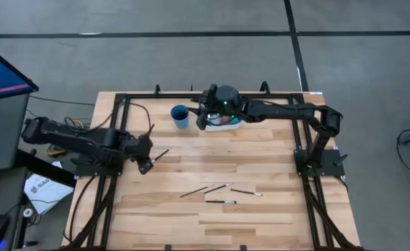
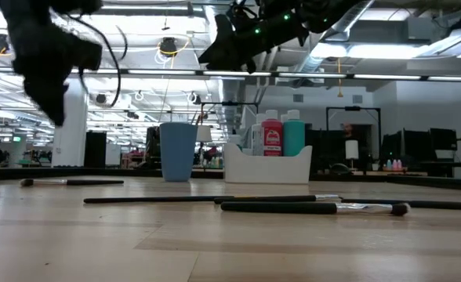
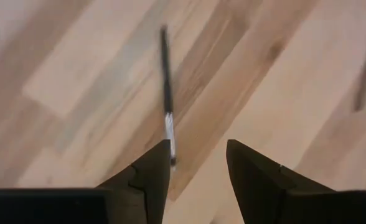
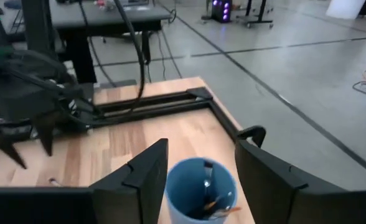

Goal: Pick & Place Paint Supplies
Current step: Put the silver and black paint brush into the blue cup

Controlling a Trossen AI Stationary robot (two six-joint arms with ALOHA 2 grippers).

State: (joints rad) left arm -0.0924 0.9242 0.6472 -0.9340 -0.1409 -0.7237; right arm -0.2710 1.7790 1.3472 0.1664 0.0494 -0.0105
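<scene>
The right pincer (image 4: 198,171) hung above and to the right of the blue cup (image 1: 180,116), its fingers spread apart and empty, which looked to me like the pose of a drop just made: brush handles (image 4: 209,193) stood inside the cup. Just beside the cup, on the side away from the left arm, sat the white tray (image 2: 266,164), holding the paint bottles (image 2: 272,133) upright, packed close so they would not tip. The left pincer (image 3: 198,158) hovered low over the worktop (image 1: 275,160), well apart from the cup toward the left arm's side, its fingers parted and holding nothing, straddling the ferrule end of a single paintbrush (image 3: 167,93) as though lining up a grab along the thin handle. Four more brushes (image 1: 219,189) lay flat and scattered on the bare boards, farther from the cup toward the near edge, near one another. I judged the sorting well along, with these loose brushes the remaining work.
</scene>
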